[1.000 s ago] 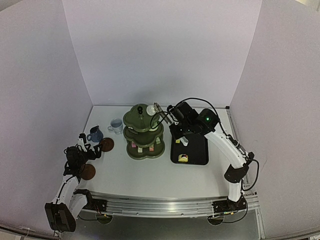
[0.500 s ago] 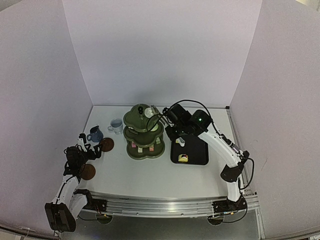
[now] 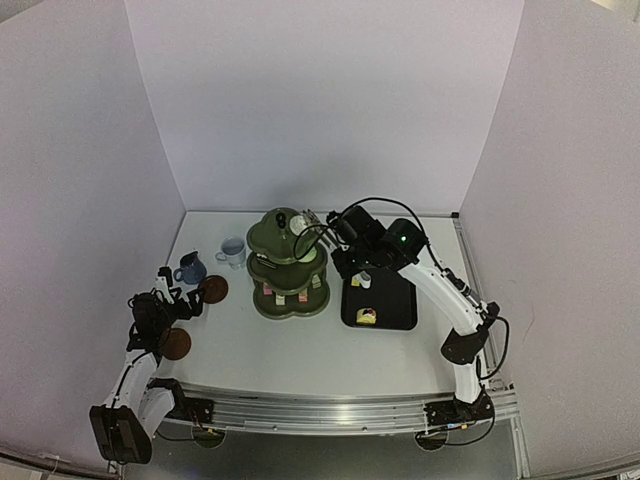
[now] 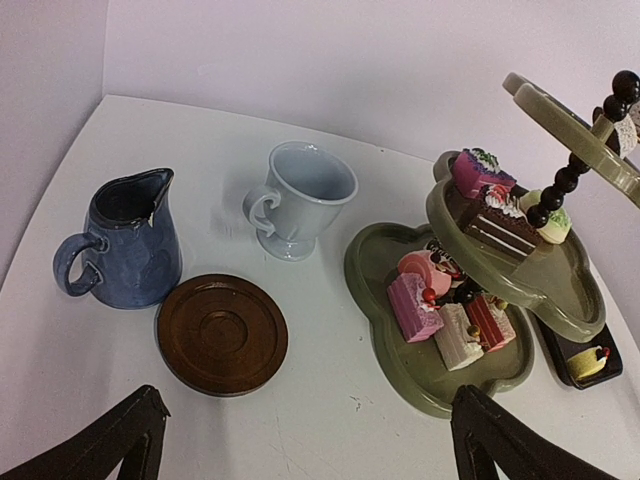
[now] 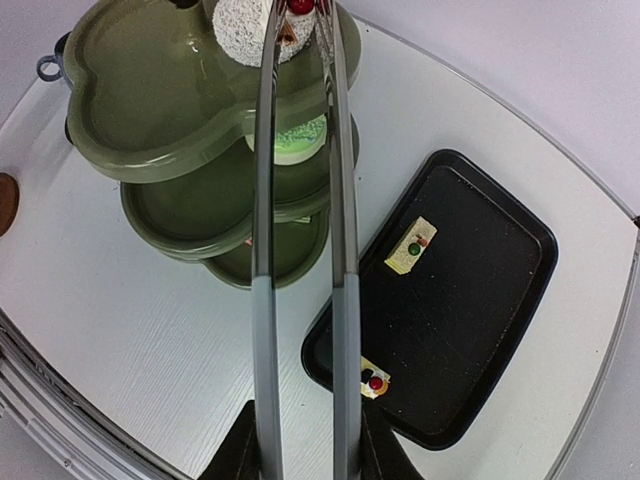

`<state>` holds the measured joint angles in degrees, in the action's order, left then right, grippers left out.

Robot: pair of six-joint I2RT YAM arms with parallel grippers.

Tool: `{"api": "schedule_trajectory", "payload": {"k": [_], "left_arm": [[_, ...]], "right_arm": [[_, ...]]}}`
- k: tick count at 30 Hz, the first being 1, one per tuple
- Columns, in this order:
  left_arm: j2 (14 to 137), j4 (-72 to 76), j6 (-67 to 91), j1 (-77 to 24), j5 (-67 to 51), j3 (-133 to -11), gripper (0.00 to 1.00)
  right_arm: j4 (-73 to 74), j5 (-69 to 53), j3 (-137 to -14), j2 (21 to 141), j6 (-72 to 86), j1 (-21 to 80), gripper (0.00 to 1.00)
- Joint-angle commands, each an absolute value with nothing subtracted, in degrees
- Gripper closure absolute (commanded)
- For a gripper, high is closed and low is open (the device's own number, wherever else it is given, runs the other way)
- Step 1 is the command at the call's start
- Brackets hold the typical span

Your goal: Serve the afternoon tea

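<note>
Tongs (image 5: 263, 250) meet white cake (image 5: 240, 25) (clearest from right wrist).

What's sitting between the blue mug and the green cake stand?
The pale mug and a brown saucer sit there, clearest in the left wrist view.

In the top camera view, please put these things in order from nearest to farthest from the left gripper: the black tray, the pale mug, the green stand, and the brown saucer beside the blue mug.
1. brown saucer, just in front of the left gripper.
2. pale mug, farther back on the left side.
3. green stand, at the table's middle.
4. black tray, on the right side.
</note>
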<state>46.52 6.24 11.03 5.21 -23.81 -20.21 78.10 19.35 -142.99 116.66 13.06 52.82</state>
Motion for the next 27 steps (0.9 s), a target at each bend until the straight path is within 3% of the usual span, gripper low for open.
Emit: {"api": "schedule_trajectory", "payload": {"k": [1,27], "left_arm": [[46.32,7.88,11.6,5.48,-24.26,-20.54,0.0],[46.27,7.92,11.51,5.49,-24.43,-20.48,0.0]], "right_arm": [[83.93,19.93,-144.98,114.45,13.18,53.21,0.74],[74.27,21.48,-141.67,107.4,15.67,53.19,0.7]]}}
